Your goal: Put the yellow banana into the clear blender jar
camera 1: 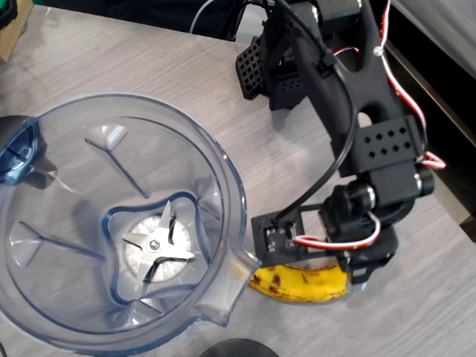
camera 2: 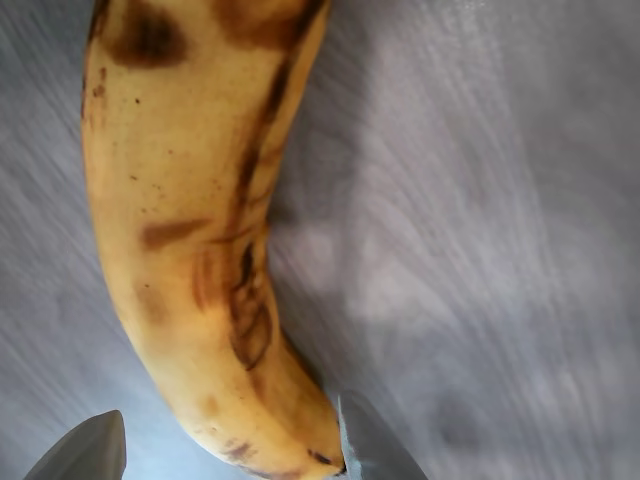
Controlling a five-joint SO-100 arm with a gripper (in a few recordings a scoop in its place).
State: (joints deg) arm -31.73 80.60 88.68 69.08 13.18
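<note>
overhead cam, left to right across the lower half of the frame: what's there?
clear blender jar with its silver blade at the bottom → yellow banana, lying on the table beside the jar's spout → black arm above the banana's right end.

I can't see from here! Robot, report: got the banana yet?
End effector open, fingertips either side of banana tip, not closed. Banana on table beside jar. Jar holds just its blade. Nothing in the way.
</note>
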